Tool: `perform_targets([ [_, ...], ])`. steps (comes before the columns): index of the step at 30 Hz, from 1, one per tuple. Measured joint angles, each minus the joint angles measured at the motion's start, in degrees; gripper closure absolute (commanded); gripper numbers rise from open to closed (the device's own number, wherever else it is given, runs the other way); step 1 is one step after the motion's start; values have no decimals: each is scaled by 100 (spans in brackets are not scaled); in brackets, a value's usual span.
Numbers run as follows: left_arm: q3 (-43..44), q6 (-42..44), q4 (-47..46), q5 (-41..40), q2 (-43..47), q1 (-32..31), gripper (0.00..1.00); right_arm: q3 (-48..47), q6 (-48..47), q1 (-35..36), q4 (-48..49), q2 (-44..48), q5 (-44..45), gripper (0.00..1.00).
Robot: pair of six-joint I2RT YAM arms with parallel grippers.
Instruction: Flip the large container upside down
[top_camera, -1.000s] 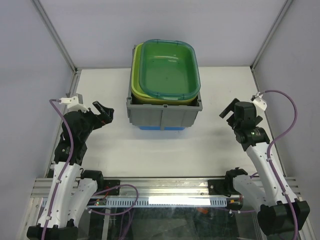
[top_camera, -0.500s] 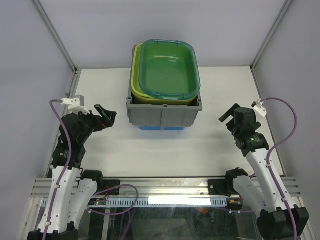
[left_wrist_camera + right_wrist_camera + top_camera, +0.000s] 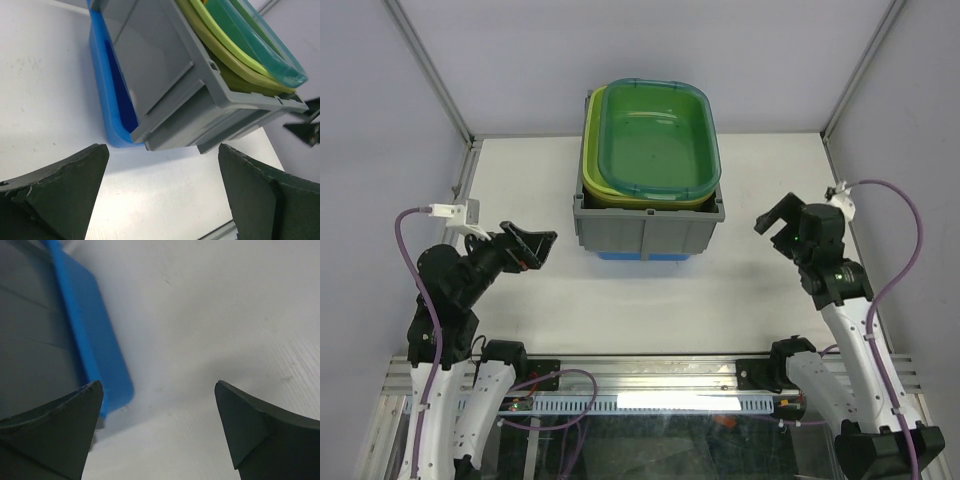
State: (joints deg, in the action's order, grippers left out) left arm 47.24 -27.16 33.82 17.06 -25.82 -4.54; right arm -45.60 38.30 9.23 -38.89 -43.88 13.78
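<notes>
Well, the left gripper (image 3: 528, 246) is hanging wide open at nine o'clock of the large container (image 3: 645, 232), and the right gripper (image 3: 778, 222) is gaping wide at three o'clock. The container is sitting upright on a blue tub (image 3: 642, 257), with green tubs (image 3: 655, 140) nesting inside.

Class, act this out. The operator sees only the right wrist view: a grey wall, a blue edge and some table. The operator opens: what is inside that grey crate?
Observer: Two tubs nest in the large container: a yellow-green tub under a teal-green tub.
Operator: Where is the left gripper?
Observer: The left gripper hangs open to the crate's left, not touching it.
Operator: And mine?
Observer: From above, the right gripper is open, off the crate's right side, apart from it.
</notes>
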Motion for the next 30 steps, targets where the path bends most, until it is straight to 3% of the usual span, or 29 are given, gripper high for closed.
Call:
perform_targets([
  [7,210,358,181,721,-48,2,1,-1749,-542,0,780,-125,-1097,1],
  [11,306,413,295,1128,-48,2,1,-2284,-551,0,1060,-470,-1652,1],
  [19,894,431,448,1480,-57,0,1,-1700,-538,0,748,-901,-1672,1],
  [25,1499,424,496,1438,-350,0,1,-892,-378,-79,793,-1036,-1119,1],
  [30,1954,334,494,1416,-660,0,1,-763,44,-393,1333,-2424,-1576,1],
])
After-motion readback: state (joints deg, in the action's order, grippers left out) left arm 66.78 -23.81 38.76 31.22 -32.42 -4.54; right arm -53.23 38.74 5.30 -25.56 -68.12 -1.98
